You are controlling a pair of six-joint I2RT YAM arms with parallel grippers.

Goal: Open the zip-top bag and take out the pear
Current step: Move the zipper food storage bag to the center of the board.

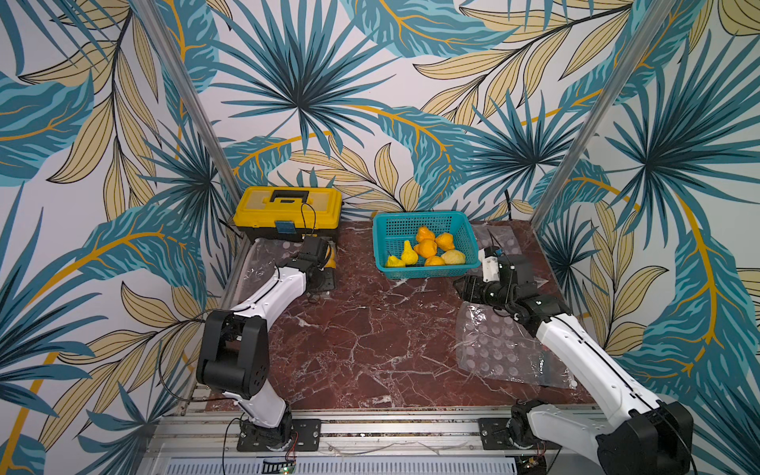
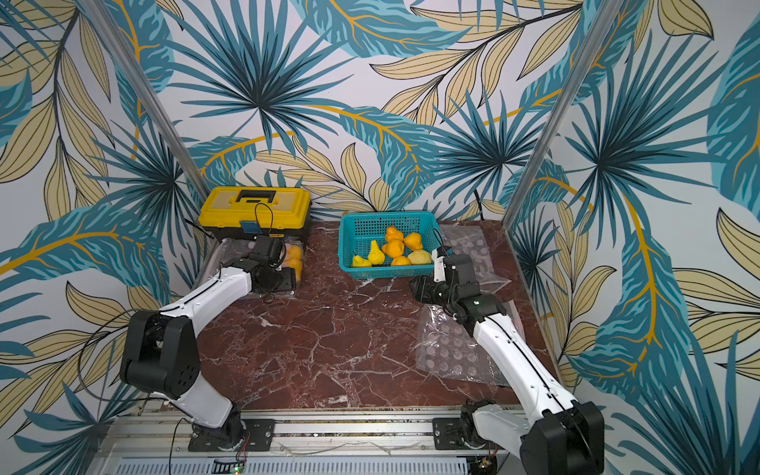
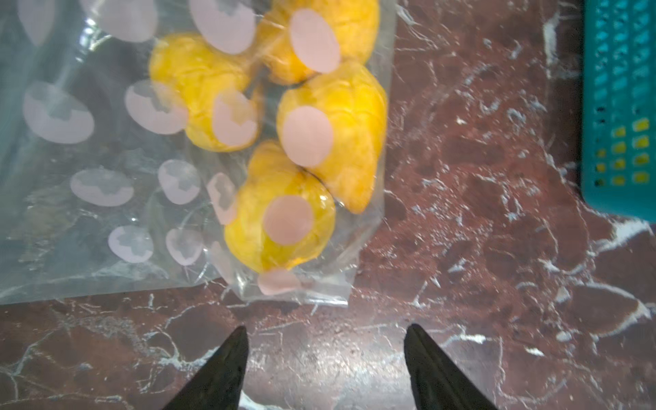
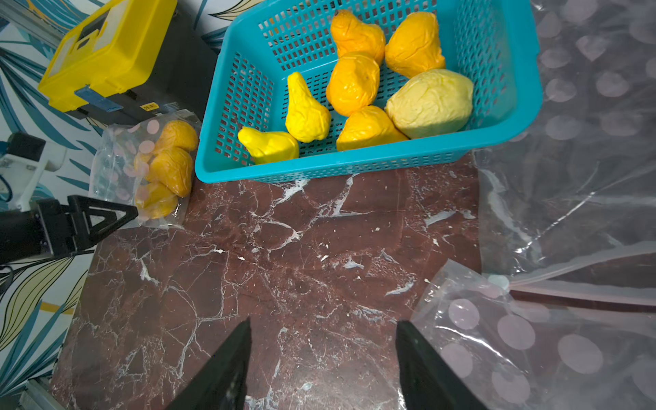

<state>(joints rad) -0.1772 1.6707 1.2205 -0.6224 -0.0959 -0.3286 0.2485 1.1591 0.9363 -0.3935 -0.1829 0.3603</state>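
Observation:
A clear zip-top bag (image 3: 106, 213) with pink dots lies at the back left of the marble table, in front of the toolbox. Several yellow-orange pears (image 3: 248, 227) are bunched inside it at one end. In the right wrist view the same bag (image 4: 113, 167) and its pears (image 4: 170, 170) show beside the basket. My left gripper (image 3: 327, 328) is open over bare marble, just short of the bag's corner and touching nothing. My right gripper (image 4: 323, 321) hangs open and empty over the marble, in front of the basket's right end.
A teal basket (image 1: 427, 271) at the back centre holds several loose pears. A yellow toolbox (image 1: 288, 205) stands at the back left against the wall. Empty dotted plastic bags (image 1: 501, 349) lie along the right side, under and beside my right arm. Walls close in three sides.

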